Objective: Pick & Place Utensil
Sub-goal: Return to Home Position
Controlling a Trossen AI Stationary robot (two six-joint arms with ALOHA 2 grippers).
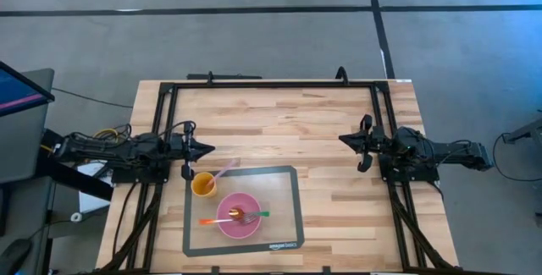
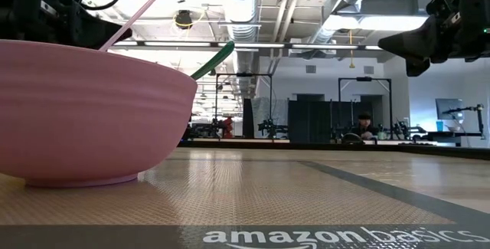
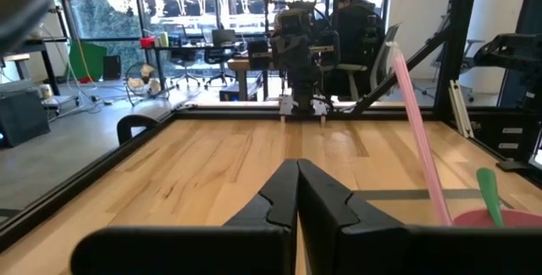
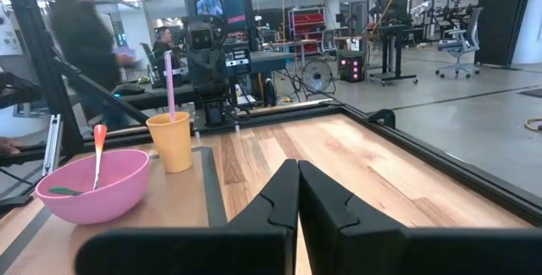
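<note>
A pink bowl [image 1: 239, 217] sits on a grey mat [image 1: 279, 182], with an orange-handled utensil [image 1: 212, 221] and a green-handled utensil [image 1: 258, 215] lying across it. Beside it stands a yellow cup [image 1: 203, 184] in which a pink utensil [image 1: 225, 172] leans, handle up. My left gripper [image 1: 210, 149] hovers shut just beyond the cup, toward the far edge. My right gripper [image 1: 342, 139] is shut too, off to the right of the mat. In the right wrist view the cup [image 4: 172, 143], the bowl [image 4: 91, 187] and the orange utensil [image 4: 98, 150] show ahead of the shut fingers [image 4: 296, 167].
A black metal frame [image 1: 271, 84] runs around the wooden table. Bare wood lies between the two grippers and to the right of the mat. People and workshop furniture show in the room beyond the table.
</note>
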